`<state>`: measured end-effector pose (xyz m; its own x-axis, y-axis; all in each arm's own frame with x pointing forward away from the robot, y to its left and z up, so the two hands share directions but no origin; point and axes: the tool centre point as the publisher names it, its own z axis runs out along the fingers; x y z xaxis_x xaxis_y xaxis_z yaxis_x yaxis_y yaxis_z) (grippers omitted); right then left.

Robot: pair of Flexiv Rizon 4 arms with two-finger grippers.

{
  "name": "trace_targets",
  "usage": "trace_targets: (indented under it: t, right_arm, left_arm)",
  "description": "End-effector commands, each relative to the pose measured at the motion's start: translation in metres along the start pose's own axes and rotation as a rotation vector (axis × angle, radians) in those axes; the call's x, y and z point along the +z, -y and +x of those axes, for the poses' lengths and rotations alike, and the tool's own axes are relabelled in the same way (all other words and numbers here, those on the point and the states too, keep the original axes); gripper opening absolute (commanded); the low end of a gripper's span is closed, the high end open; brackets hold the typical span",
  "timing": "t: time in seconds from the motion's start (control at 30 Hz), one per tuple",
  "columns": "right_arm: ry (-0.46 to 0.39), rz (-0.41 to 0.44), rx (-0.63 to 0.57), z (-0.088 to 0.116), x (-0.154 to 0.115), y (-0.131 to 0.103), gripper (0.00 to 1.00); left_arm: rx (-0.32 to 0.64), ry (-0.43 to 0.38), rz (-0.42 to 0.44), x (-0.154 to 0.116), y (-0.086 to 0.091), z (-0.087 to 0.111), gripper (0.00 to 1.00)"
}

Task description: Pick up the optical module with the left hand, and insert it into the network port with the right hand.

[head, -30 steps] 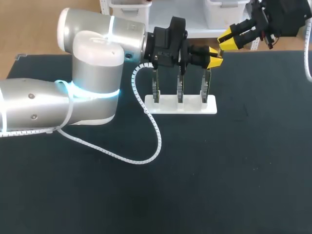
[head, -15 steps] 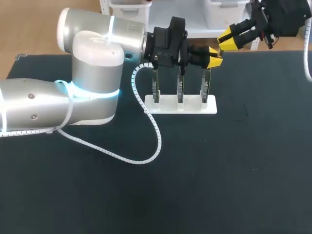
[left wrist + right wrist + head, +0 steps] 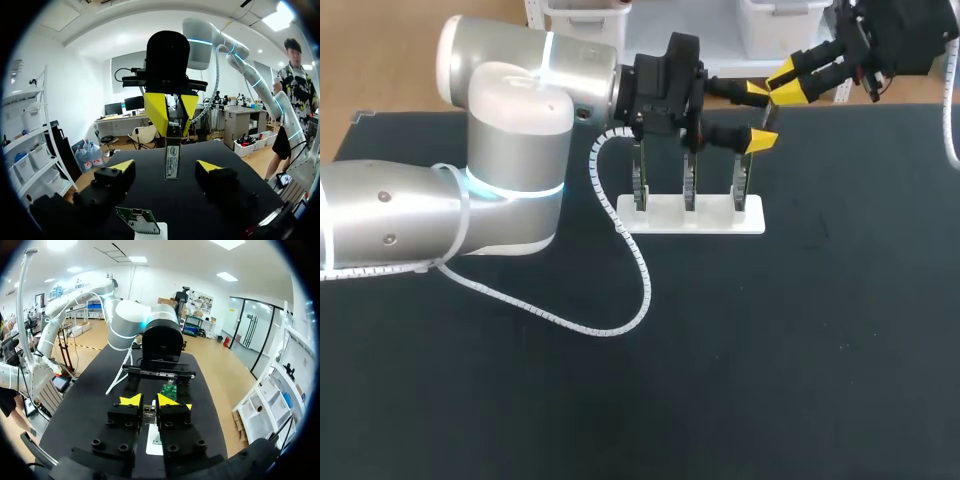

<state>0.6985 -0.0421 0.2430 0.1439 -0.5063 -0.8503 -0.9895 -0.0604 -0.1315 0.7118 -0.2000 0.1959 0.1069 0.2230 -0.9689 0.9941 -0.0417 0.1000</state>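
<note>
- Two end effectors meet tip to tip over the far part of the black table (image 3: 770, 350).
- Right end effector (image 3: 149, 401): its fingers are closed narrowly on one end of the optical module (image 3: 172, 161), which sticks out past the yellow tips.
- Left end effector (image 3: 757, 114): its fingers are spread wide and hold nothing. The module stands at the gap between them, and neither finger touches it.
- Below the left end effector, a white stand (image 3: 705, 226) rests on the table. Three green circuit boards (image 3: 689, 182) stand upright in a row on it.
- A coiled white cable (image 3: 638, 270) from the left arm trails across the table beside the stand.
</note>
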Motion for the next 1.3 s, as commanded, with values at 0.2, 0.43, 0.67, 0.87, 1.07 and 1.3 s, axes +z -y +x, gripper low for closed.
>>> trace_targets:
  t: [0.2, 0.43, 0.67, 0.87, 1.07, 1.3]
  right_arm:
    - [-0.001, 0.004, 0.000, 0.000, 0.000, -0.002, 0.00]
    - [-0.001, 0.004, 0.000, 0.000, 0.000, -0.002, 0.00]
    - [-0.001, 0.004, 0.000, 0.000, 0.000, -0.002, 0.00]
    - [-0.001, 0.004, 0.000, 0.000, 0.000, -0.002, 0.00]
    - [-0.001, 0.004, 0.000, 0.000, 0.000, -0.002, 0.00]
    - [-0.001, 0.004, 0.000, 0.000, 0.000, -0.002, 0.00]
  left_arm:
    - [-0.001, -0.005, 0.005, 0.000, -0.002, -0.001, 1.00]
    - [0.009, -0.040, 0.013, -0.001, -0.005, -0.002, 1.00]
    - [0.025, -0.196, -0.001, -0.016, -0.018, -0.008, 1.00]
    - [0.024, -0.253, 0.001, -0.029, -0.023, -0.008, 1.00]
    - [-0.010, -0.311, 0.011, -0.043, -0.023, -0.001, 1.00]
    - [-0.001, -0.413, 0.006, -0.055, -0.024, 0.001, 1.00]
